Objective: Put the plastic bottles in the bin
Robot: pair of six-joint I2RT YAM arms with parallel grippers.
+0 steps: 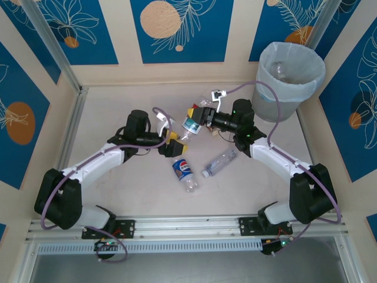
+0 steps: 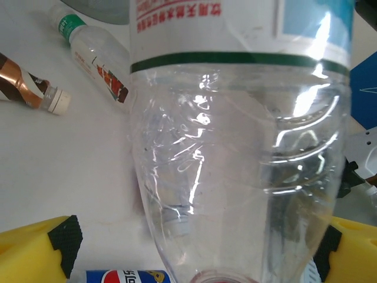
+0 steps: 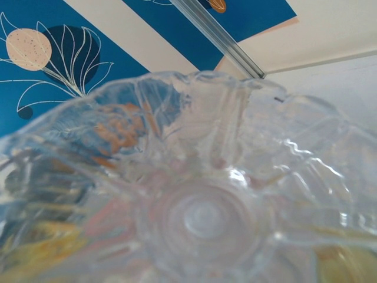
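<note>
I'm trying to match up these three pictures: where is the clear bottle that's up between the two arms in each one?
Top external: clear bottle just above centre, tilted.
Left wrist: large in the middle, white label at top.
Right wrist: its base seen close up, lower centre.
Shared landmark: Pepsi bottle, below it in the top view, at the left wrist view's bottom edge.
</note>
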